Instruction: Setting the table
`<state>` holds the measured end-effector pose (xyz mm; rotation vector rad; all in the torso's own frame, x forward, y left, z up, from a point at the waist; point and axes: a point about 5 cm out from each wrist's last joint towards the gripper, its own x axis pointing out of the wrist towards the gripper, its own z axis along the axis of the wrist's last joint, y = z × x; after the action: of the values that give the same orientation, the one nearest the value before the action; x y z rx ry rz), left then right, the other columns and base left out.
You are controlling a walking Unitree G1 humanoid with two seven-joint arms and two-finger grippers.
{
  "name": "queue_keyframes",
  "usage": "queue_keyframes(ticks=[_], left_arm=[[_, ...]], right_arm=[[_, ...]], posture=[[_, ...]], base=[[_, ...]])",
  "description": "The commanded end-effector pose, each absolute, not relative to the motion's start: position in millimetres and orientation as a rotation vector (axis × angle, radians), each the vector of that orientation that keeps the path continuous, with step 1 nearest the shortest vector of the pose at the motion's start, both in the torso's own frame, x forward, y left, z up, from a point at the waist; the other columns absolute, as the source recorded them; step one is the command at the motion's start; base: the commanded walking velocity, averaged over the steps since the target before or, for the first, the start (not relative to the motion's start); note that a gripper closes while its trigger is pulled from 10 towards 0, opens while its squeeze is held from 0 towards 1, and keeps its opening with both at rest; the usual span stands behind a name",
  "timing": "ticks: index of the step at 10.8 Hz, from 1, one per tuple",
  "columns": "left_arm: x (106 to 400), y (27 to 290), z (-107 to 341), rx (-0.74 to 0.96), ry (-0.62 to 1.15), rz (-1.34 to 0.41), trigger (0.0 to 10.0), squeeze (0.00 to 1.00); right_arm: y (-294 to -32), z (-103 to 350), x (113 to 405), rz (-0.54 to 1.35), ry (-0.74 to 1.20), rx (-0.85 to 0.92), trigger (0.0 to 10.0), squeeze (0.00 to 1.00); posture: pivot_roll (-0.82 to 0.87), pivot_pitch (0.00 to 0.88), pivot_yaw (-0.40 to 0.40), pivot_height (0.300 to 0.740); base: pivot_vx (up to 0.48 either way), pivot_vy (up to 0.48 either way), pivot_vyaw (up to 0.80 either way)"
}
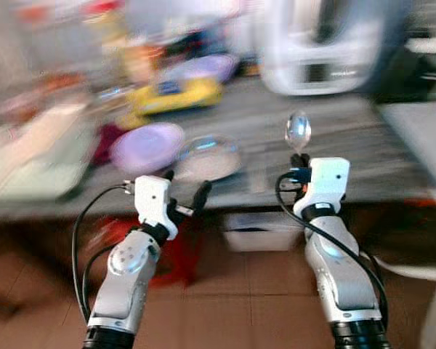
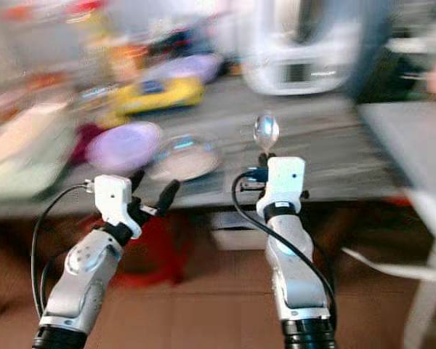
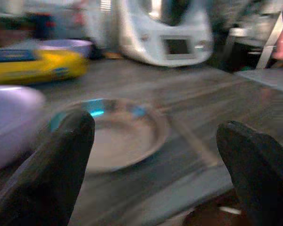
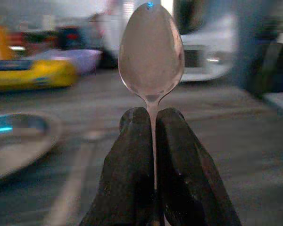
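A metal spoon (image 1: pixel 298 131) stands upright, bowl up, with my right gripper (image 1: pixel 299 161) shut on its handle near the front edge of the grey table (image 1: pixel 349 138). The right wrist view has the spoon (image 4: pixel 151 52) rising from between the closed fingers (image 4: pixel 132 155). My left gripper (image 1: pixel 186 190) is open, held just before the table edge in front of a shallow steel plate (image 1: pixel 208 158). Between its spread fingers (image 3: pixel 56 160) the left wrist view takes in the plate (image 3: pixel 118 136). The eye views are blurred.
A lilac bowl (image 1: pixel 147 147) lies left of the plate, a yellow packet (image 1: pixel 178 94) behind it, and a white kitchen machine (image 1: pixel 323 43) at the back right. Clutter fills the table's left end. A white box (image 1: pixel 265 231) sits under the table on the brown floor.
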<state>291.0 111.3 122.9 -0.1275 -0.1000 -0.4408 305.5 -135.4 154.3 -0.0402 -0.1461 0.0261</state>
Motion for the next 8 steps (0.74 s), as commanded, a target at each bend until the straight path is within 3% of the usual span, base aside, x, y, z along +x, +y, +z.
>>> queue_keyframes(ticks=[1,2,7,8], left_arm=[[291.1,109.6,127.4,-0.125,-0.111,-0.461,10.0,0.0],[290.8,109.7,127.7,-0.125,-0.112,-0.464,10.0,0.0],[290.0,112.2,128.2,-0.111,-0.113,-0.448,10.0,0.0],[290.6,115.6,130.4,-0.112,-0.128,-0.419,10.0,0.0]], right_arm=[[-137.0,158.5,305.3,0.022,-0.163,-0.031,10.0,0.0],[-137.3,158.3,305.0,0.02,-0.163,-0.031,10.0,0.0],[-134.4,159.6,303.9,0.039,-0.179,-0.062,10.0,0.0],[-132.9,161.3,303.3,0.047,-0.189,-0.06,10.0,0.0]], posture=[[-0.03,0.072,0.091,0.74],[-0.03,0.072,0.091,0.74],[-0.03,0.076,0.094,0.74],[-0.03,0.077,0.093,0.74]], base=[[0.311,0.0,-0.56],[0.319,0.0,-0.52],[0.305,0.0,0.0],[0.0,0.0,0.8]])
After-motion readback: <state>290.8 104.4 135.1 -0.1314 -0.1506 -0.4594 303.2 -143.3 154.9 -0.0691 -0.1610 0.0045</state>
